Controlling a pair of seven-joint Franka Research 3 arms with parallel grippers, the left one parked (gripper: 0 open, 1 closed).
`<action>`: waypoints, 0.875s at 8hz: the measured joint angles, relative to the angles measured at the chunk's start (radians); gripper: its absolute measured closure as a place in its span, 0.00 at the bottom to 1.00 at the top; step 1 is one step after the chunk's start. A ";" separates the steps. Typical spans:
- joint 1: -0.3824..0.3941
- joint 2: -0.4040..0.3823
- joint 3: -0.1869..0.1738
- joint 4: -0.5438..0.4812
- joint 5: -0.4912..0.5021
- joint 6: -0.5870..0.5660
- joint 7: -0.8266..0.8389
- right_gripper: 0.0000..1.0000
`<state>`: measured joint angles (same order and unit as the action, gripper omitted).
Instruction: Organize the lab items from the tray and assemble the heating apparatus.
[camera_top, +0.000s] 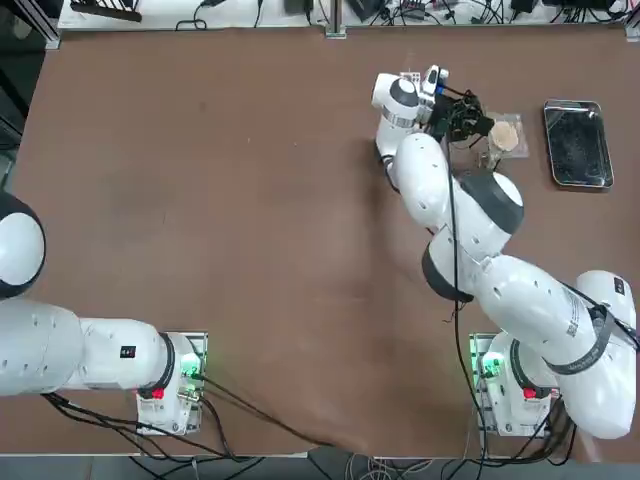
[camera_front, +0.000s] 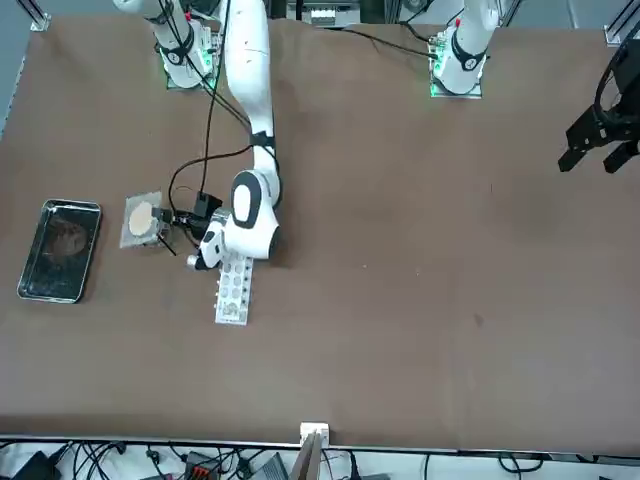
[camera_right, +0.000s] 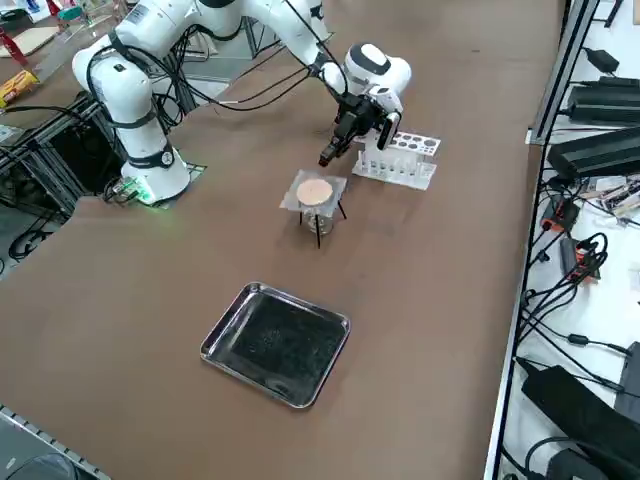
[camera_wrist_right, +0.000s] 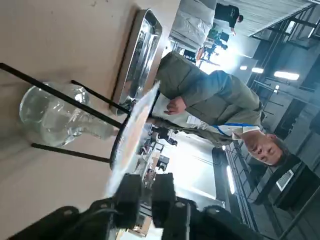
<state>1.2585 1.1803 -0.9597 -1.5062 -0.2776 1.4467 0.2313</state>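
Grey mesh (camera_right: 318, 191) lying flat on dark wire stand (camera_right: 319, 226) over glass burner (camera_wrist_right: 55, 116), right gripper (camera_right: 334, 148) slightly parted at its edge.

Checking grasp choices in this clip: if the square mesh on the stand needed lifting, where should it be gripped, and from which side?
Pinch the mesh at its overhanging rim, coming in level from the rack side, where the right end effector is. It lies flat on the wire stand over the glass burner, edges free.

Even bright light; wrist view's background glares.
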 joint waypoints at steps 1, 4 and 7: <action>0.000 0.000 0.002 0.002 0.000 -0.002 0.000 0.68; 0.002 -0.002 0.000 0.010 0.000 -0.004 0.000 0.45; 0.022 -0.048 -0.029 0.024 0.000 -0.024 -0.031 0.00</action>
<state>1.2802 1.1324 -0.9883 -1.4820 -0.2775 1.4231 0.2004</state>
